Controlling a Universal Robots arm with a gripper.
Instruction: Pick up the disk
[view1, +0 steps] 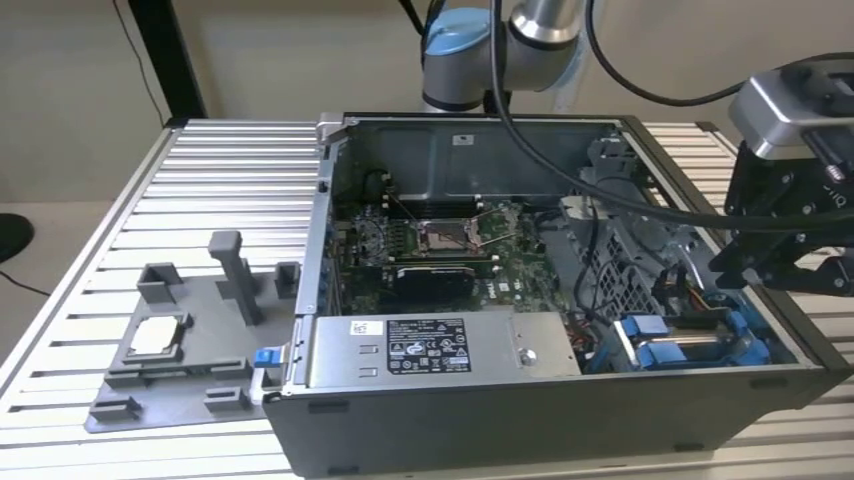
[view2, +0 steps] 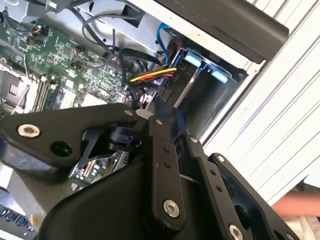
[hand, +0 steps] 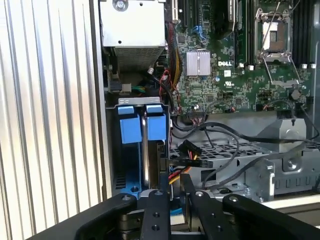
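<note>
Exterior view: an open grey metal computer case (view1: 561, 420) lies on a ribbed aluminium surface (view1: 227, 170); the black hand (view1: 787, 240) hangs at the exterior view's right, above the case's near right corner, partly cut off by the frame edge; the disk (view1: 667, 350), seated in its bright blue plastic carrier, stands on edge in the bay just below; a long grey power-supply box (view1: 427, 345) with a white sticker lies beside it; a grey plastic fixture (view1: 174, 350) rests on the surface. Second wrist view: the hand's black linkages (view2: 165, 170) cover the foreground; blue carrier tabs and the disk's thin silver edge (view2: 187, 90) show beyond. First wrist view: the disk (hand: 145, 155) appears edge-on between two blue tabs, apart from the black fingers (hand: 155, 215); the hand is open; the green motherboard (hand: 235, 75) print is too small to read
</note>
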